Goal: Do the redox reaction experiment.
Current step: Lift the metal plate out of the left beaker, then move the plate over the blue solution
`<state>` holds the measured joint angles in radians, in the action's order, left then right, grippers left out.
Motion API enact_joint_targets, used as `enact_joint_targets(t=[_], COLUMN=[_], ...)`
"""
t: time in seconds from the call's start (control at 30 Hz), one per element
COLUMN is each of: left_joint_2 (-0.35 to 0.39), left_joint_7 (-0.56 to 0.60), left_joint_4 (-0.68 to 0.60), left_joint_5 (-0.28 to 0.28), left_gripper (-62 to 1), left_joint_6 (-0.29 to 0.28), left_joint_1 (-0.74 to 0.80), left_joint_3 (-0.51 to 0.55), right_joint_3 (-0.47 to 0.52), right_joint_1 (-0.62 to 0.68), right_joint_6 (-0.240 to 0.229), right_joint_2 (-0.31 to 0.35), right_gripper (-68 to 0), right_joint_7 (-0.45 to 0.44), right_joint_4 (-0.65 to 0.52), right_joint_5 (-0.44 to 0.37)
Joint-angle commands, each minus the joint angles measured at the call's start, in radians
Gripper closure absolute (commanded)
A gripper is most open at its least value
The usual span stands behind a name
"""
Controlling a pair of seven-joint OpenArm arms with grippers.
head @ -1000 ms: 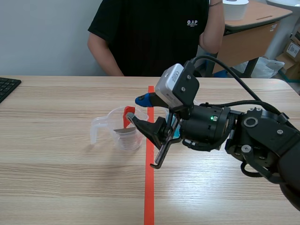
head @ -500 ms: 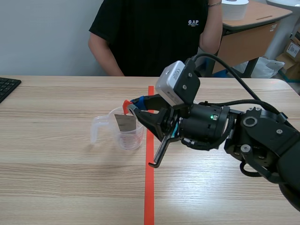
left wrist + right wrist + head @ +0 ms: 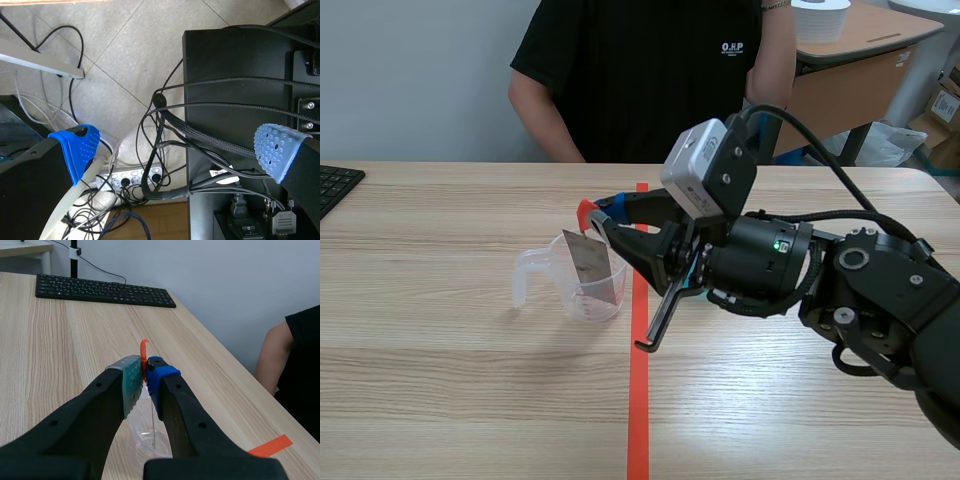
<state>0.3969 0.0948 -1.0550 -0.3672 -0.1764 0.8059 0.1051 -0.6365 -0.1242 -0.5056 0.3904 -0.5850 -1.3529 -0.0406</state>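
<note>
Right fingers [image 3: 112,395]: pinching the red tab [image 3: 584,210] so the metal strip [image 3: 588,265] dangles into the cup [image 3: 572,300].
Left fingers [image 3: 75,145]: wide apart, empty.

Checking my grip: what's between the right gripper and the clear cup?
A grey sheet, hanging into the clear cup from an orange-red tab pinched in the right gripper; scene view shows it.

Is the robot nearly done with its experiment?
Done: the right gripper has its fingers shut on an orange clip that holds a grey metal sheet. In hand: the sheet's lower end dips into the clear cup. Left: I cannot see liquid or any change on the sheet, so probably not finished. The left gripper is open, off the table.
</note>
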Motion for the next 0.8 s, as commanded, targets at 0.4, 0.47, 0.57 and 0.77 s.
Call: enact_joint_targets(t=[0.4,0.47,0.57,0.77], left_joint_2=[0.005,0.005,0.005,0.002], left_joint_7=[0.011,0.011,0.011,0.017], left_joint_4=[-0.008,-0.008,-0.008,-0.008], left_joint_5=[-0.006,-0.006,-0.006,-0.013], left_gripper=[-62.3,-62.3,-62.3,-62.3], left_joint_6=[-0.002,-0.002,-0.002,-0.04], left_joint_1=[0.011,0.011,0.011,0.011], left_joint_3=[0.006,0.006,0.006,0.006], right_joint_3=[0.118,0.142,0.172,0.239], right_joint_1=[-0.044,-0.044,-0.044,-0.042], right_joint_6=[-0.08,-0.118,-0.159,-0.203], right_joint_2=[0.001,0.001,0.001,0.006], right_gripper=[-1.7,-1.7,-1.7,-1.7], right_joint_7=[0.098,0.118,0.164,0.268], right_joint_4=[-0.131,-0.153,-0.19,-0.275], right_joint_5=[-0.038,-0.061,-0.09,-0.185])
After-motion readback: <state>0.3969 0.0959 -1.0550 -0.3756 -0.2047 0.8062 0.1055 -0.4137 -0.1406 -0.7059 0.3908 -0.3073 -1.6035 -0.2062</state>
